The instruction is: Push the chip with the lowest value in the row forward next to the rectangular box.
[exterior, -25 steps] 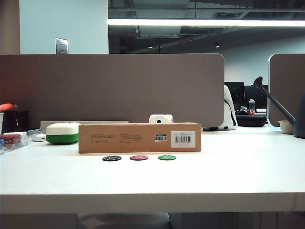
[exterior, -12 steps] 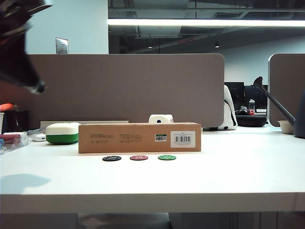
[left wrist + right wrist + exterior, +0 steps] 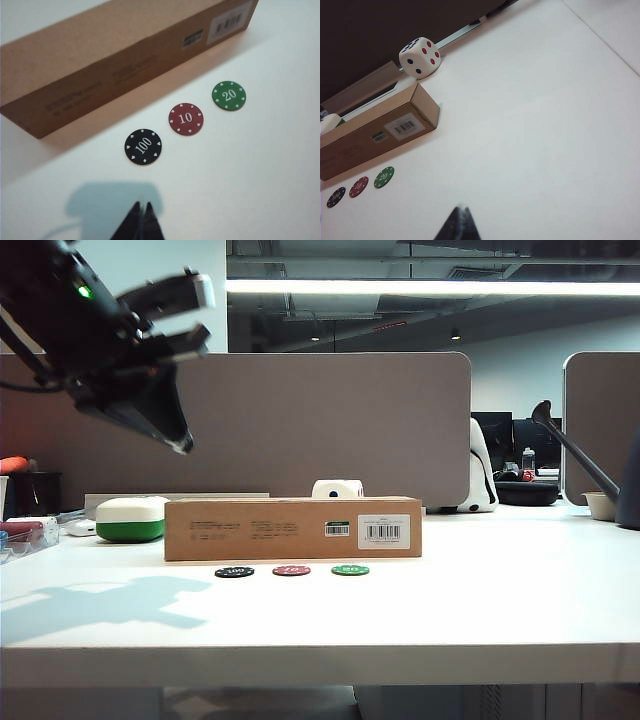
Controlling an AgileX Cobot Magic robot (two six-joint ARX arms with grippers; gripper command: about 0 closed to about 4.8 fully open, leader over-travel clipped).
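Three chips lie in a row just in front of the rectangular box (image 3: 293, 528) (image 3: 110, 55) (image 3: 375, 132): black 100 (image 3: 234, 572) (image 3: 143, 146), dark red chip marked 10 (image 3: 291, 570) (image 3: 186, 119) (image 3: 359, 186) in the middle, green 20 (image 3: 350, 569) (image 3: 229, 95). A narrow strip of table separates them from the box. My left gripper (image 3: 183, 443) (image 3: 140, 206) hangs high over the left of the table, shut and empty, well above the chips. In the right wrist view my right gripper (image 3: 461, 208) is shut, empty, above bare table; the exterior view does not show it.
A white-and-green rounded case (image 3: 130, 518) sits left of the box. A white die (image 3: 337, 488) (image 3: 420, 57) stands behind the box. A brown partition (image 3: 300, 420) closes off the back. Clutter lies at the far left table edge (image 3: 25, 530), and dark objects at the far right (image 3: 580, 460).
The left arm has swung in from the upper left corner toward the middle, now farther right, its shadow spreading on the table. Chips and box have not moved.
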